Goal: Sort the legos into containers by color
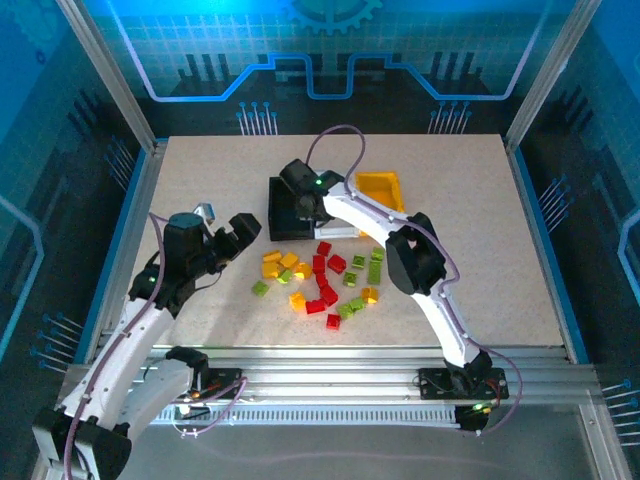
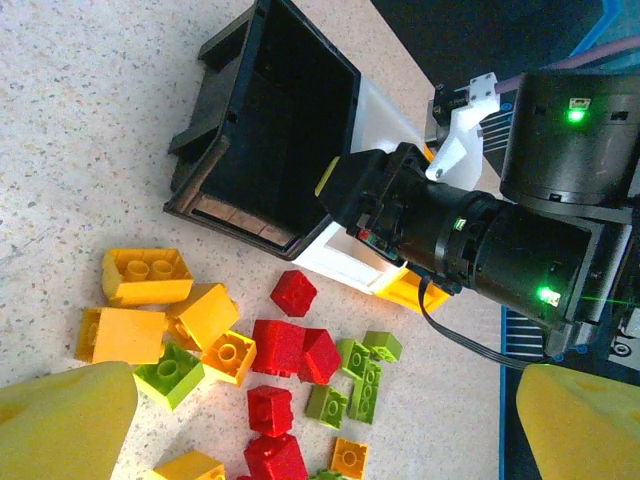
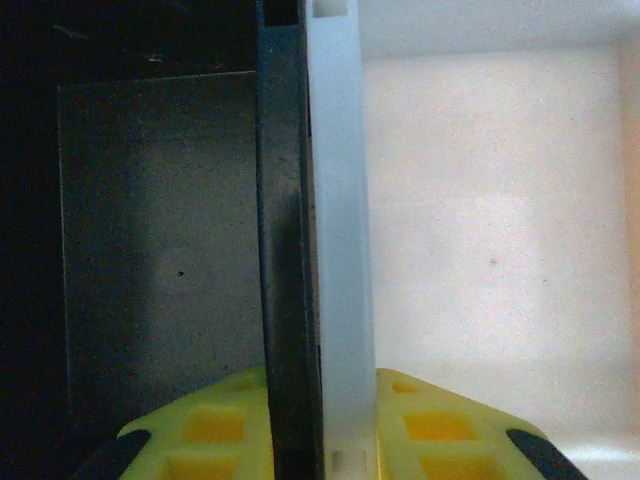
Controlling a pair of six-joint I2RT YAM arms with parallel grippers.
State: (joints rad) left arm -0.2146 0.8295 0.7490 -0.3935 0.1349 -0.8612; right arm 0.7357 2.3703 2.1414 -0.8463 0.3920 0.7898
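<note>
So, the right gripper (image 1: 300,200) is reaching over to the row of containers, and its wrist view tells the story; the two yellow fingers (image 3: 210,430) sit one on each side of the spot where the black bin (image 3: 285,250) and the white bin (image 3: 340,250) stand wall to wall, pinched tight across both of those upright walls at once; one finger is down inside the black one, the other inside the white one. From above, the black bin (image 1: 280,225) is on the left, the white bin (image 1: 343,231) is mostly tucked under the arm, and the yellow bin (image 1: 380,190) is at the right end, a bit further back. The left gripper (image 1: 225,227) is spread as wide as it goes with nothing between its fingers, hanging over the table (image 1: 480,250) just left of the legos (image 1: 319,265); those are loose in a scattered pile of red, green and orange-yellow bricks right in front of the bins, and the insides of the black and white bins look bare from the wrist views.
</note>
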